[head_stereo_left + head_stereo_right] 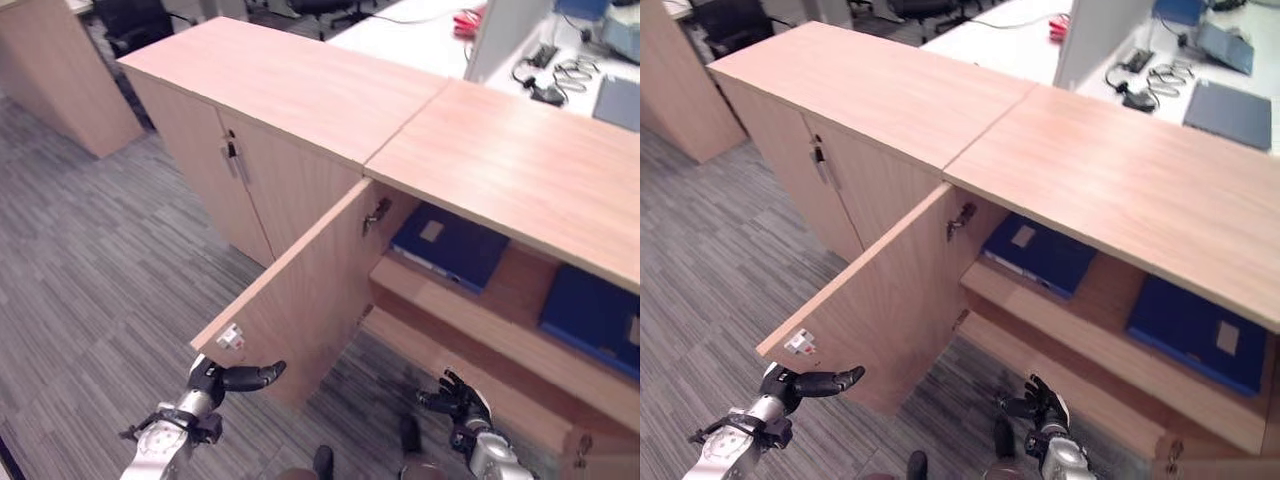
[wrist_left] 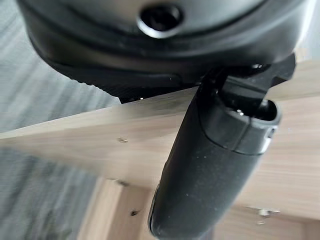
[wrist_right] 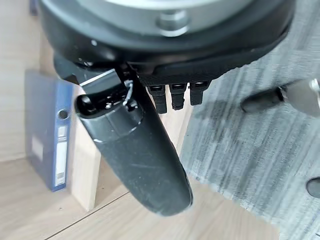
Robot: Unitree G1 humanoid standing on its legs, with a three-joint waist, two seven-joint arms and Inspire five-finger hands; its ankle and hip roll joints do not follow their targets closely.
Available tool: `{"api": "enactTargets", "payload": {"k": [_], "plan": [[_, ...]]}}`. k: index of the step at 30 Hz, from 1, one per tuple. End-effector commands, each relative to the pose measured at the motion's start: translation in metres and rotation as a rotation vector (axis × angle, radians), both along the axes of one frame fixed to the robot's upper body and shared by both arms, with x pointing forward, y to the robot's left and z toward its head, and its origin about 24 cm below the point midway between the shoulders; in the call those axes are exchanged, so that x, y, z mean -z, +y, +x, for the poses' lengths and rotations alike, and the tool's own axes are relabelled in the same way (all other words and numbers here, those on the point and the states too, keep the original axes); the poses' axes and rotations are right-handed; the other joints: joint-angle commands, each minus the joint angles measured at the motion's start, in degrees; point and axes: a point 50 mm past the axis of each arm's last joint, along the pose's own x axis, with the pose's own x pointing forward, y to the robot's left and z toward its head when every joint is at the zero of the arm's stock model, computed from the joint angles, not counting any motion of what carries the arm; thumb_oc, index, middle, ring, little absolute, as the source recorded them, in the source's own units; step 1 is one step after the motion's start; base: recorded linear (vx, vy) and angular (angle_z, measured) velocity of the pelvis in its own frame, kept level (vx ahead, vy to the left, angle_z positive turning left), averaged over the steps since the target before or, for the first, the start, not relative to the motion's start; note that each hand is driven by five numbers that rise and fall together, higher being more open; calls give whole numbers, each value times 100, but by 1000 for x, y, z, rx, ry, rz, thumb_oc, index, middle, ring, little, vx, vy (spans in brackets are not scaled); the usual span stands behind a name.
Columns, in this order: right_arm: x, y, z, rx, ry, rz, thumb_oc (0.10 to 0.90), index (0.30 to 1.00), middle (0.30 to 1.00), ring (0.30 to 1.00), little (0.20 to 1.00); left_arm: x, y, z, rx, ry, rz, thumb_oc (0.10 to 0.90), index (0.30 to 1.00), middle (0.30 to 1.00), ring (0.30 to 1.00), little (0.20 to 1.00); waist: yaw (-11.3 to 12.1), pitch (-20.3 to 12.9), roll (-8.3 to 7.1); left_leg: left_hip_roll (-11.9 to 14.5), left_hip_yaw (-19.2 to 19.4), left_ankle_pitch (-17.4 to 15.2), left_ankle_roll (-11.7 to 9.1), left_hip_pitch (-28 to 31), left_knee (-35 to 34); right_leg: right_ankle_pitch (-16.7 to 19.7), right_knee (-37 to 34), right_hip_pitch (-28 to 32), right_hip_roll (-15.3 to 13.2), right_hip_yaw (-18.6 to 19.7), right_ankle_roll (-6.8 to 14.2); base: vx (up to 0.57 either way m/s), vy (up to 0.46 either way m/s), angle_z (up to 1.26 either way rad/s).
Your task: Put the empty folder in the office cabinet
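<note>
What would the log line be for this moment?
door: open | folders: on shelf | left hand: open, at door edge | right hand: low, empty

I see the cabinet door [image 1: 300, 290] swung wide, my left hand [image 1: 232, 378] close by the door's outer corner with fingers extended. On the upper shelf [image 1: 470, 310], one blue folder [image 1: 450, 245] lies flat at the left and a second folder [image 1: 590, 315] lies at the right; a free gap remains between them. My right hand [image 1: 458, 400], fingers loosely spread, sits low before the shelf's front edge, over bare carpet [image 1: 90, 290].
</note>
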Motion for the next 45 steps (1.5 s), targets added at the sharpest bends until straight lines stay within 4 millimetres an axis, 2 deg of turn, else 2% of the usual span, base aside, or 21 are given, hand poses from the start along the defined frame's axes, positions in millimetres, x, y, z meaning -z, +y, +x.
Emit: {"api": "enactTargets", "payload": {"k": [1, 4, 9, 10, 15, 17, 18, 20, 22, 23, 24, 25, 26, 28, 29, 33, 34, 35, 36, 41, 45], "plan": [[-31, 1, 37, -98, -181, -69, 800, 900, 900, 900, 900, -37, -53, 33, 231, -232, -81, 800, 900, 900, 900, 900, -103, -243, -62, 39, 46, -460, -269, 46, -73, 10, -162, 945, -404, -55, 228, -84, -79, -100], [-28, 2, 36, -92, -159, -67, 800, 900, 900, 900, 900, -34, -54, 30, 227, -220, -84, 800, 900, 900, 900, 900, 20, -409, -113, 28, 488, -403, -288, 39, -94, 145, -569, 1327, -514, -86, 400, -54, -114, -90], [-26, 2, 33, -97, -146, -58, 800, 900, 900, 900, 900, -30, -58, 32, 212, -213, -96, 800, 900, 900, 900, 900, -185, -528, -38, 210, 733, -318, -424, 125, -88, 160, -1171, 1433, -219, 401, 367, 25, -167, -58], [-26, 1, 32, -117, -140, -74, 800, 900, 900, 900, 900, -28, -61, 33, 207, -211, -99, 800, 900, 900, 900, 900, -329, -559, -10, 304, 753, -286, -491, 200, -83, 110, -1303, 1536, -83, 577, 303, 52, -205, -49], [-27, -6, 31, -125, -133, -101, 800, 900, 900, 900, 900, -23, -69, 38, 181, -199, -134, 800, 900, 900, 900, 900, -575, -581, 79, 568, 860, -214, -653, 259, 127, -10, -1397, 1614, 169, 801, 157, 9, -224, -53], [-26, -15, 27, -97, -117, -115, 800, 900, 900, 900, 900, -23, -76, 43, 188, -201, -144, 800, 900, 900, 900, 900, -759, -564, 127, 835, 950, -149, -795, 237, 436, -161, -1387, 1662, 341, 936, 30, -5, -264, -77], [-26, -15, 27, -96, -117, -116, 800, 900, 900, 900, 900, -23, -76, 43, 188, -201, -145, 800, 900, 900, 900, 900, -754, -559, 135, 848, 951, -155, -804, 237, 451, -165, -1382, 1663, 352, 939, 23, 24, -113, -25], [-24, -20, 24, -81, -104, -127, 800, 900, 900, 900, 900, -26, -83, 48, 192, -215, -171, 800, 900, 900, 900, 900, -897, -550, 144, 1129, 1029, 148, -981, 214, 781, -254, -1428, 1769, 525, 1047, -90, 62, -214, -54], [-22, -20, 23, -89, -90, -134, 800, 900, 900, 900, 900, -29, -88, 53, 190, -235, -185, 800, 900, 900, 900, 900, -900, -481, 128, 1211, 731, 326, -1012, 151, 1223, -286, -1450, 1817, 640, 1275, -176, 99, -188, -104], [-19, -20, 20, -93, -67, -140, 800, 900, 900, 900, 900, -34, -93, 58, 194, -257, -190, 800, 900, 900, 900, 900, -810, -440, 68, 937, 130, 186, -877, -1, 1312, -329, -1486, 1870, 645, 1483, -190, 76, -83, -133], [-19, -20, 21, -93, -68, -140, 800, 900, 900, 900, 900, -34, -93, 58, 194, -258, -189, 800, 900, 900, 900, 900, -812, -449, 62, 929, 128, 211, -872, -22, 1302, -312, -1487, 1847, 639, 1482, -190, 158, -105, -130], [-14, -18, 16, -103, -39, -143, 800, 900, 900, 900, 900, -39, -98, 64, 193, -283, -192, 800, 900, 900, 900, 900, -703, -456, 4, 517, -438, -107, -792, -208, 1095, -346, -1474, 1869, 646, 1703, -201, 172, -60, -124], [-12, -18, 15, -109, -28, -144, 800, 900, 900, 900, 900, -40, -99, 66, 189, -289, -191, 800, 900, 900, 900, 900, -651, -449, -7, 330, -712, -195, -764, -269, 971, -394, -1450, 1907, 652, 1789, -199, 244, -66, -90], [-10, -16, 15, -127, -17, -148, 800, 900, 900, 900, 900, -43, -97, 73, 164, -307, -182, 800, 900, 900, 900, 900, -566, -426, 30, 55, -1165, -60, -745, -531, 765, -432, -1419, 1965, 761, 1984, -227, 169, -14, -57], [-10, -14, 16, -141, -17, -148, 800, 900, 900, 900, 900, -45, -92, 77, 140, -318, -167, 800, 900, 900, 900, 900, -537, -395, 41, -34, -1320, -18, -747, -636, 742, -463, -1394, 1999, 801, 2080, -239, 111, -5, -40], [-8, -11, 13, -159, -8, -140, 800, 900, 900, 900, 900, -49, -81, 85, 107, -335, -126, 800, 900, 900, 900, 900, -569, -396, 65, -6, -1287, 8, -744, -511, 610, -507, -1405, 2091, 854, 2192, -242, 82, 31, -68], [-6, -8, 5, -183, -4, -116, 800, 900, 900, 900, 900, -58, -50, 98, 40, -356, 11, 800, 900, 900, 900, 900, -673, -515, 129, 43, -1135, -26, -721, -232, 385, -501, -1478, 2205, 846, 2236, -220, 150, 105, -90], [-6, -7, 5, -183, -4, -116, 800, 900, 900, 900, 900, -58, -50, 98, 40, -356, 12, 800, 900, 900, 900, 900, -670, -504, 125, 45, -1130, -24, -721, -210, 369, -504, -1479, 2219, 845, 2239, -220, 226, 183, -56], [-7, -4, 4, -214, -18, -103, 800, 900, 900, 900, 900, -70, -23, 110, -20, -372, 133, 800, 900, 900, 900, 900, -757, -566, 141, 69, -1024, -27, -704, 18, 144, -475, -1471, 2206, 854, 2267, -193, 106, 93, -24], [-4, -4, -7, -232, -16, -73, 800, 900, 900, 900, 900, -93, 59, 121, -249, -338, 279, 800, 900, 900, 900, 900, -891, -695, 52, 118, -624, -104, -664, 349, -159, -381, -1531, 2159, 843, 2411, -38, 100, 109, -41], [-2, -8, -18, -208, -13, -48, 800, 900, 900, 900, 900, -114, 100, 122, -358, -317, 366, 800, 900, 900, 900, 900, -1035, -790, -36, 77, -432, -225, -605, 471, -215, -358, -1482, 2128, 746, 2500, 89, 64, 121, -19]]}}
